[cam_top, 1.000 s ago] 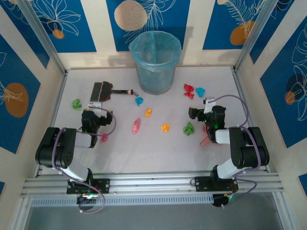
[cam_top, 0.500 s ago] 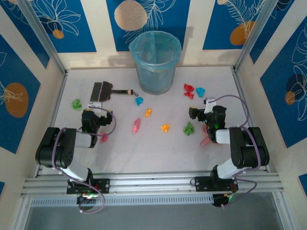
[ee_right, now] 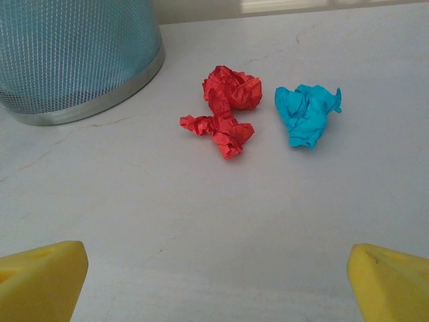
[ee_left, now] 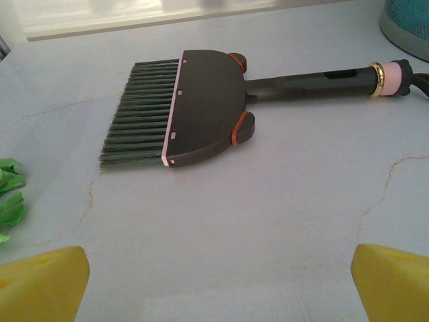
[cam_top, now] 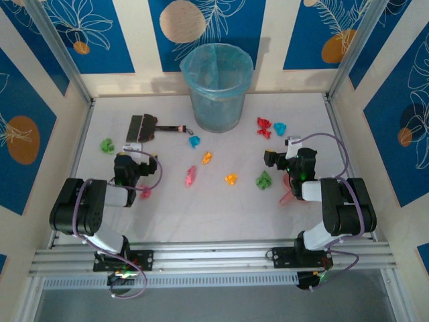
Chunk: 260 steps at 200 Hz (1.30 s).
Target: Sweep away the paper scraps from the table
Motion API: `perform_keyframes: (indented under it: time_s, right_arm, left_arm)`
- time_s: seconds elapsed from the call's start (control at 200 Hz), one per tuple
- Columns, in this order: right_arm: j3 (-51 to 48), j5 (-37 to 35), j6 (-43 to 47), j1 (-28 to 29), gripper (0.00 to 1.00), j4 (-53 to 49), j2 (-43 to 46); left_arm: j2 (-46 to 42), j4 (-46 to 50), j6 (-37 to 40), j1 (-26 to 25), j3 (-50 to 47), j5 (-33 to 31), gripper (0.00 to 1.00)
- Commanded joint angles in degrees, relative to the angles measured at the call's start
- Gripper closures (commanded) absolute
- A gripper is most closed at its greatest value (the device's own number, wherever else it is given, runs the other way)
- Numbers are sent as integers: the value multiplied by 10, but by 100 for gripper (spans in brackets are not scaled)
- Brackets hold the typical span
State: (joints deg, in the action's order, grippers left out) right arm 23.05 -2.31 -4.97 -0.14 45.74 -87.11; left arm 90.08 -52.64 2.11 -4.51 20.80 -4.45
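1. Top external: the paper scraps (cam_top: 231, 179) lie loose across the middle of the table (cam_top: 221, 218), from a green one by the left wall to a red and cyan pair far right. The lined wastebasket (cam_top: 216, 87) stands at the far edge, I judge to receive them. My left claw (cam_top: 126, 161) faces the hand brush (cam_top: 144, 127). My right claw (cam_top: 271, 158) sits near a green scrap, with a pink dustpan (cam_top: 287, 195) partly hidden under that arm.
2. Left wrist: my left claw (ee_left: 214, 285) is spread wide and holds nothing. The hand brush (ee_left: 194, 107) lies flat ahead, bristles left, handle right, probably so I can take the handle. I read no writing on it.
3. Right wrist: my right claw (ee_right: 214, 282) also gapes empty. A red scrap (ee_right: 228, 111) and a cyan scrap (ee_right: 307, 114) lie ahead, just beside each other. No label is legible.
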Motion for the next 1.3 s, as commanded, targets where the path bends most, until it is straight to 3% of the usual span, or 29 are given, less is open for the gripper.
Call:
perform_keyframes:
  time_s: [0.0, 0.1, 0.26, 0.32, 0.415, 0.5, 0.66, 0.755, 0.885, 0.935, 1.06, 1.175, 1.295]
  right_arm:
    - [9, 11, 1, -2, 1, 2, 0]
    - [10, 7, 2, 0, 1, 2, 3]
    - [98, 36, 46, 26, 1, -199, 63]
    - [109, 24, 70, 53, 1, -224, 79]
    - [101, 6, 80, 86, 1, -213, 119]
    - [95, 5, 77, 96, 1, -215, 160]
    - [75, -43, 3, 100, 1, -200, 226]
    - [78, -131, -129, 94, 1, -231, 254]
    - [105, 6, -216, 59, 1, -268, 261]
    - [100, 53, -238, 56, 1, -245, 262]
    - [74, 126, -290, 47, 1, -167, 273]
    - [67, 80, -296, 86, 1, -166, 311]
    - [127, -41, -208, 217, 1, -276, 321]
  left_arm:
    - [-7, -10, 12, 1, 5, 14, 0]
    - [-9, -46, 6, 2, -14, 2, 0]
    - [-42, -144, -11, 1, -79, -46, 0]
    - [-82, -91, -4, 1, -73, -34, 0]
    - [-166, 84, 3, 1, -13, -11, 0]
    - [-227, 160, -15, -1, 23, 1, 0]
    - [-303, 180, -240, -1, 28, -67, 0]
    - [-362, 192, -286, -1, 5, -45, 0]
    - [-423, 141, -374, 0, -64, -135, 0]
    - [-426, 147, -375, 0, -63, -137, 0]
    - [-383, 292, -399, 1, 21, -117, 0]
    - [-305, 373, -399, 1, 100, -57, 0]
    - [-249, 402, -409, 1, 142, 6, 0]
